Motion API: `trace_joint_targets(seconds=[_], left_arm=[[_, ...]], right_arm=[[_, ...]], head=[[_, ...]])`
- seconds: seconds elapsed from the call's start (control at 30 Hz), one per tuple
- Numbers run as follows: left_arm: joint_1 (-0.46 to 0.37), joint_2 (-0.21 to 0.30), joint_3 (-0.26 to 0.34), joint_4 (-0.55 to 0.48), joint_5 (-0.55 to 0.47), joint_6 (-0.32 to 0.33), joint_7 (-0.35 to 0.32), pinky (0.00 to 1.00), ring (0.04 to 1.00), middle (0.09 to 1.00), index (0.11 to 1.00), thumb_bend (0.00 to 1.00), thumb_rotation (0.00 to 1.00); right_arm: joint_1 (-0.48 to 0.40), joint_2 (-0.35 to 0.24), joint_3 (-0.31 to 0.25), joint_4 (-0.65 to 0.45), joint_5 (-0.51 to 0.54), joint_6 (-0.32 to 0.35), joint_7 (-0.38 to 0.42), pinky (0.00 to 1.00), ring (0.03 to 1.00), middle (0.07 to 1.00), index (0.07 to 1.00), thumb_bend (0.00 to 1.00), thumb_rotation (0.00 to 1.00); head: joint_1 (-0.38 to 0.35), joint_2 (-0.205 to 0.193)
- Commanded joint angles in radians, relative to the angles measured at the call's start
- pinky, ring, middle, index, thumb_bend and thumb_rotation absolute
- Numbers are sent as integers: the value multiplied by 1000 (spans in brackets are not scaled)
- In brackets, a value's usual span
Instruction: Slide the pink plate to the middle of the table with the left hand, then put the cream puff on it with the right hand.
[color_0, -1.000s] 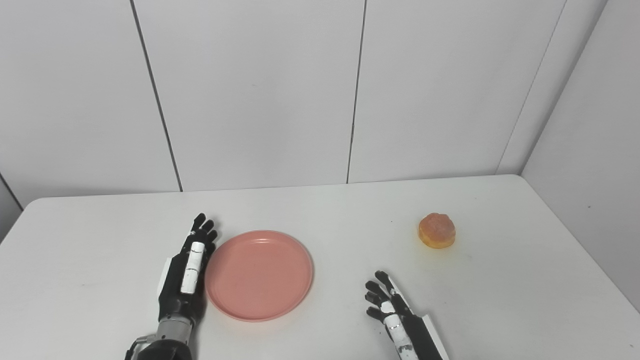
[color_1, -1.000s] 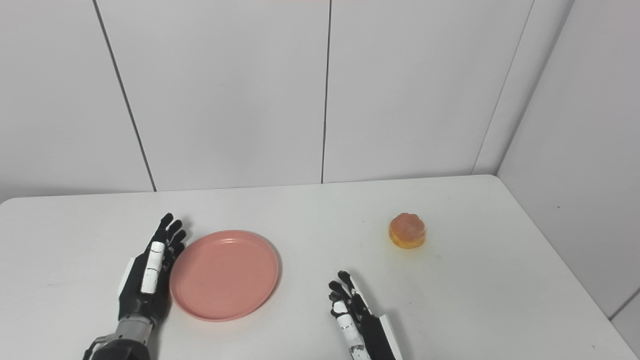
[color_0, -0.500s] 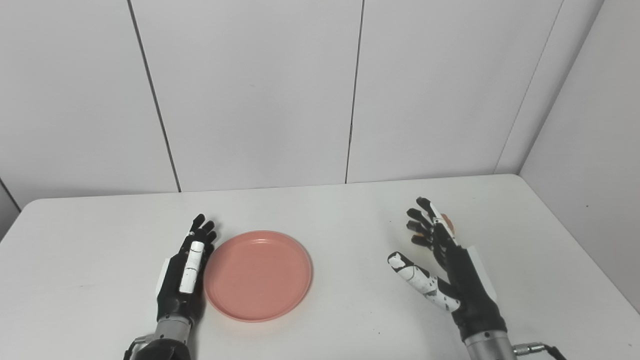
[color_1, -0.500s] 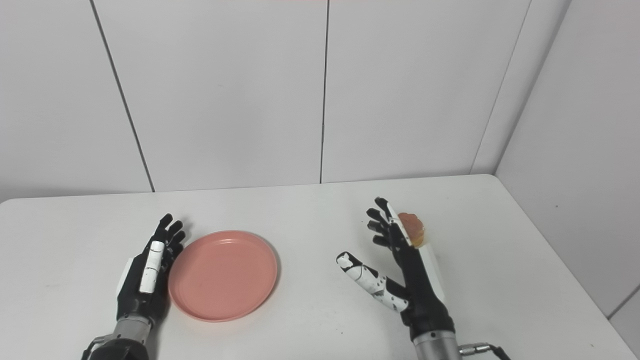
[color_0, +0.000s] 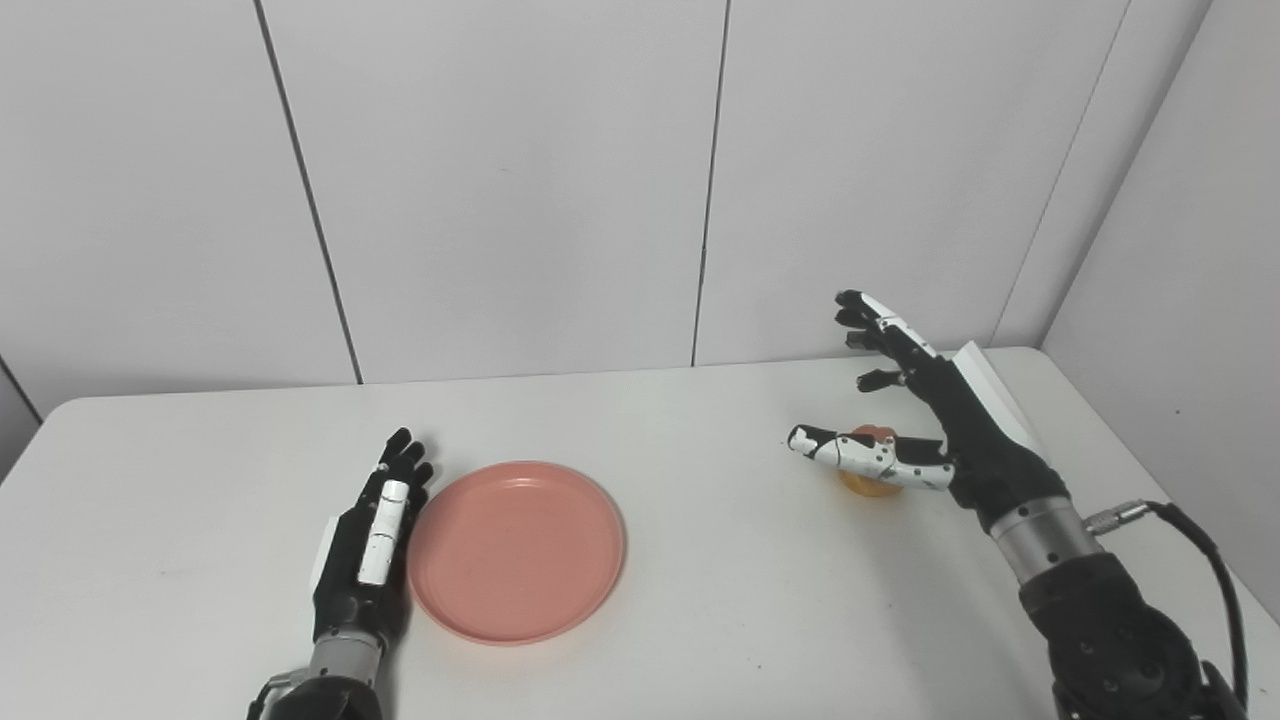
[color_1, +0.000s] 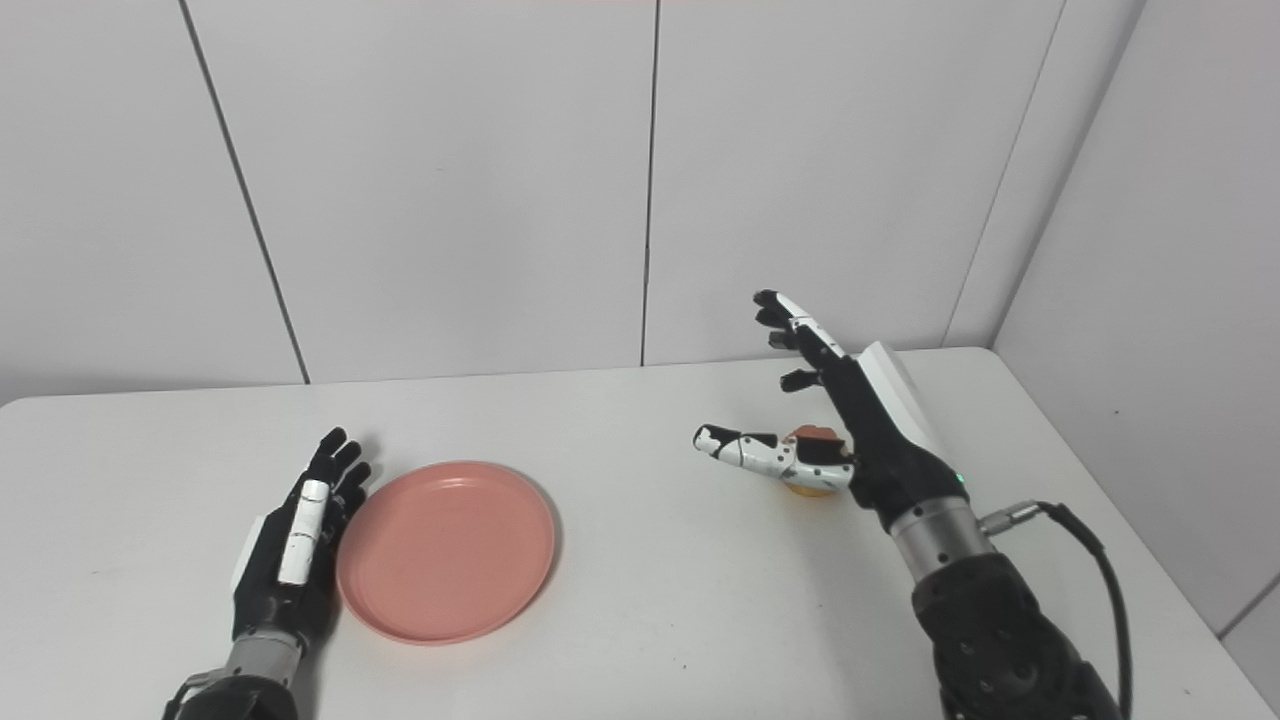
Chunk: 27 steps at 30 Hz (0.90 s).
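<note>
The right hand (color_0: 935, 420) hangs spread wide above the cream puff (color_0: 868, 484), thumb reaching across in front of it, nothing gripped. To take it well, I'd lower straight down and close gently around its sides so it isn't squashed. The pink plate (color_0: 516, 550) sits left of the bench's (color_0: 700, 620) middle, holding nothing, with the left hand (color_0: 368, 545) lying flat, fingers together, against its rim

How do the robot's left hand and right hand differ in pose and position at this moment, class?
The left hand lies low on the table, fingers together, against the rim of the pink plate; the right hand is raised above the table, over the cream puff. The left hand's fingers are straight and flat; the right hand's are spread, thumb out to the side. Both are open and hold nothing.
</note>
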Motion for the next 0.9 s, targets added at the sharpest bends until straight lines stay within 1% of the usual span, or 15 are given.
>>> trace_joint_targets(seconds=[0.0,0.07,0.13,0.2,0.27,0.33,0.4,0.47,0.53,0.6,0.67,0.77,0.87], left_arm=[[-8,-2,-4,-19,-2,-6,-2,984,960,970,927,891,798],[-7,0,-5,-20,-6,-5,-5,989,963,971,929,889,797],[-7,0,-5,-18,-11,-9,-9,998,969,975,933,893,791],[-7,3,-9,-17,-6,-8,-9,998,969,973,935,890,799],[-6,3,-11,-18,-3,-6,-8,998,970,970,936,892,804],[-4,3,-12,-20,-5,-4,-7,996,972,965,934,888,802],[-3,3,-13,-18,-3,-7,-6,999,975,965,937,888,801],[-1,4,-15,-21,-1,-6,-6,995,973,963,940,881,808],[0,4,-15,-23,-4,-5,-8,994,974,964,940,879,807],[-1,6,-14,-17,-6,-9,-9,999,975,965,939,890,803],[-1,9,-17,-10,2,-14,-7,987,976,970,940,905,811],[3,8,-20,-16,9,-14,-3,963,968,962,937,901,814],[4,9,-23,-13,7,-20,-7,986,980,973,942,896,815]], right_arm=[[-51,-73,11,20,-61,-28,13,753,879,913,914,1000,538],[-74,-116,35,56,-109,-15,39,759,896,925,920,1000,546],[-98,-165,69,96,-159,2,82,791,914,936,924,1000,577],[-119,-199,97,137,-194,12,119,808,923,939,906,1000,565],[-138,-218,117,184,-214,6,144,806,925,936,884,1000,537],[-153,-229,133,231,-229,-10,155,776,914,927,869,1000,520],[-166,-237,150,276,-247,-25,160,770,911,925,865,1000,512],[-179,-241,166,323,-266,-41,153,776,899,915,858,1000,480],[-190,-242,178,367,-278,-60,140,771,889,908,851,1000,469],[-204,-242,195,419,-297,-79,130,760,882,906,849,1000,480],[-217,-241,210,460,-313,-94,125,772,880,905,857,1000,506],[-233,-234,227,507,-326,-96,125,786,886,906,861,1000,505],[-247,-227,234,551,-320,-100,125,795,892,914,868,1000,507]], head=[[1,1],[1,1],[3,-1],[5,-2],[7,-2],[10,-1],[14,0],[17,0],[19,1],[21,1],[22,2],[25,2],[27,2]])
